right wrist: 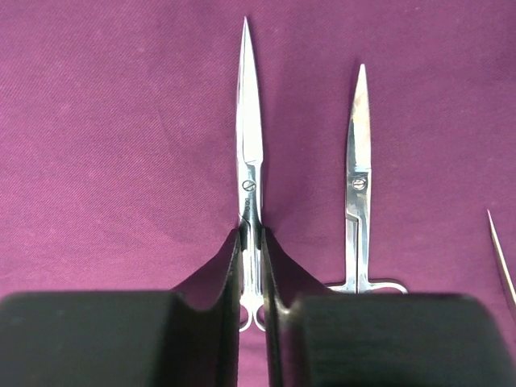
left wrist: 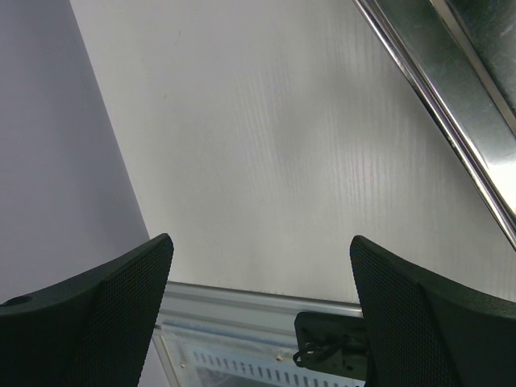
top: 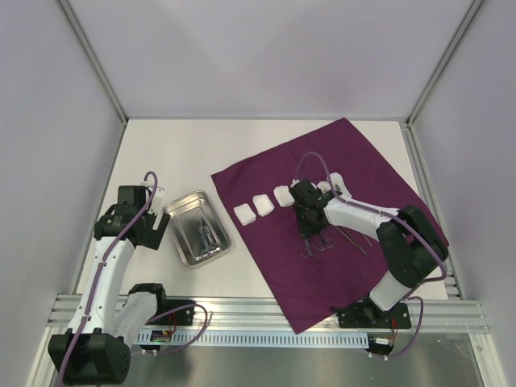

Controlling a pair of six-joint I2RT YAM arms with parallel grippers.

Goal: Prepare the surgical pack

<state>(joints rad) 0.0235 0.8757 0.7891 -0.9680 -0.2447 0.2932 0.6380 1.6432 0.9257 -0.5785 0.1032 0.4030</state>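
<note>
Two arms are shown, the left arm (top: 109,266) and the right arm (top: 351,214), each built of white tubular links joined by bulky black joint housings and mounted on a black base block. A thin lilac cable (top: 311,154) is looped along each arm. The left jaws are formed of black fingers (left wrist: 89,322) with a fine dotted mesh texture; the right jaws are seen as smooth matte black pads (right wrist: 121,339).

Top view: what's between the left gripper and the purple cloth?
The steel tray, instruments inside, sits between the left gripper and the purple cloth. The top view shows it.
</note>
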